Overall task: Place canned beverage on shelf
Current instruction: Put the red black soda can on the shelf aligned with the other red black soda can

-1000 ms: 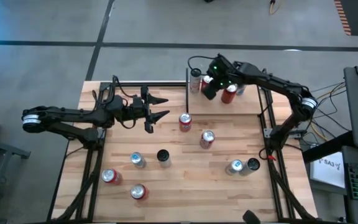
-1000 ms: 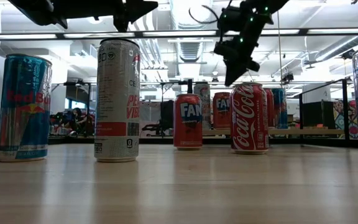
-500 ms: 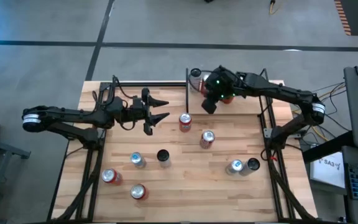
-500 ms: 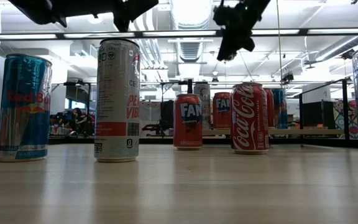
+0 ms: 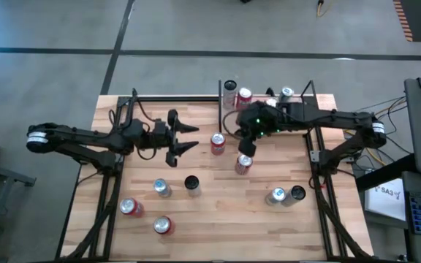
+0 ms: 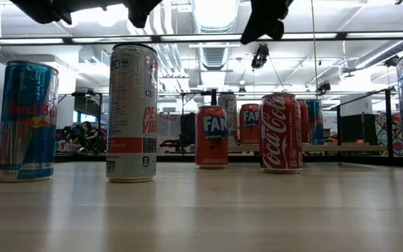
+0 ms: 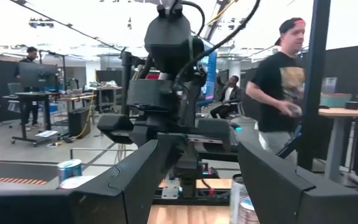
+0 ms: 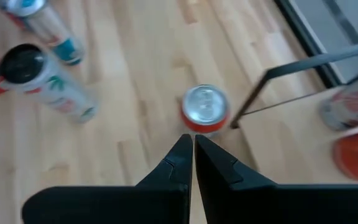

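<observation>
Spanning the far right corner of the table, the shelf (image 5: 298, 109) carries 4 upright cans. Hovering above the tabletop cans near the shelf, the right gripper (image 5: 244, 143) has its fingers pressed together, empty. Below and just ahead of its tips stands an orange can (image 8: 204, 108), upright. Farther off, the left gripper (image 5: 185, 138) waits half-spread, empty.

Eight cans (image 5: 218, 143) stand on the table (image 5: 210, 219) — four more on the shelf (image 5: 298, 124); two arms.
</observation>
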You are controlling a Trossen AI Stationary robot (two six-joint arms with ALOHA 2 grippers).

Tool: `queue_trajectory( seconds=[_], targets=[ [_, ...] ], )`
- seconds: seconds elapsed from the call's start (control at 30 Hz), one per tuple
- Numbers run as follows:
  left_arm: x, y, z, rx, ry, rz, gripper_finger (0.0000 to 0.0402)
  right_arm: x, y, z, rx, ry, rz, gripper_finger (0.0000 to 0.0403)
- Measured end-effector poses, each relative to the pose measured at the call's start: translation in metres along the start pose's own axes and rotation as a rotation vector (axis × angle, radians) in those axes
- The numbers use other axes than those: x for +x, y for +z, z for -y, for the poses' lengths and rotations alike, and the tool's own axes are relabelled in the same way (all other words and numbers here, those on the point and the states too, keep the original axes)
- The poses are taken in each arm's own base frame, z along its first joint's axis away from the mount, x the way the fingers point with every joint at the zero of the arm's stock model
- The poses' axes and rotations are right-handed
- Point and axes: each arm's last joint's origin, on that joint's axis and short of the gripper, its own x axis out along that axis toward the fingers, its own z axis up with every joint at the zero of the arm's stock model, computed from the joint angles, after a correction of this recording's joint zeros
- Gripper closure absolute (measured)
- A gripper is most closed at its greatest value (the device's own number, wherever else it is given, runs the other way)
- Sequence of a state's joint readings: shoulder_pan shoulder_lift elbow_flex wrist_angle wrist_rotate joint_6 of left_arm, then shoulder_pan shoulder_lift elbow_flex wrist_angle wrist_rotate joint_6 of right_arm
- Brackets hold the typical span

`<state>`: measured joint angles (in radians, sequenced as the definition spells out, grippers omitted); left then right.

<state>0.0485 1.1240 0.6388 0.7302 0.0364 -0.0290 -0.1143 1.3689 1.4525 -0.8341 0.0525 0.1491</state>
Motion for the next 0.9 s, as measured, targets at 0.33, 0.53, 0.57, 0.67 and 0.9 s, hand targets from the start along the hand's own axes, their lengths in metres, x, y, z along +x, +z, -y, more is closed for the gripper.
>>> queue_trajectory(
  seconds=[0.33,0.53,0.57,0.67,0.9],
  targets=[
    [0.000,0.002,0.011,-0.035,-0.043,0.024,0.0196,-0.004,-0.012,-0.040,-0.051,0.085,-0.053,0.0394],
    [0.000,0.004,0.017,-0.045,-0.071,0.045,0.0196,-0.008,-0.020,-0.061,-0.082,0.129,-0.074,0.0394],
    [0.000,0.004,0.019,-0.049,-0.076,0.046,0.0196,-0.009,-0.021,-0.064,-0.096,0.137,-0.080,0.0394],
    [0.000,0.005,0.022,-0.055,-0.089,0.049,0.0196,-0.011,-0.027,-0.074,-0.134,0.154,-0.108,0.0394],
    [0.000,0.005,0.023,-0.075,-0.097,0.052,0.0196,-0.017,-0.038,-0.091,-0.193,0.187,-0.152,0.0394]
  ],
)
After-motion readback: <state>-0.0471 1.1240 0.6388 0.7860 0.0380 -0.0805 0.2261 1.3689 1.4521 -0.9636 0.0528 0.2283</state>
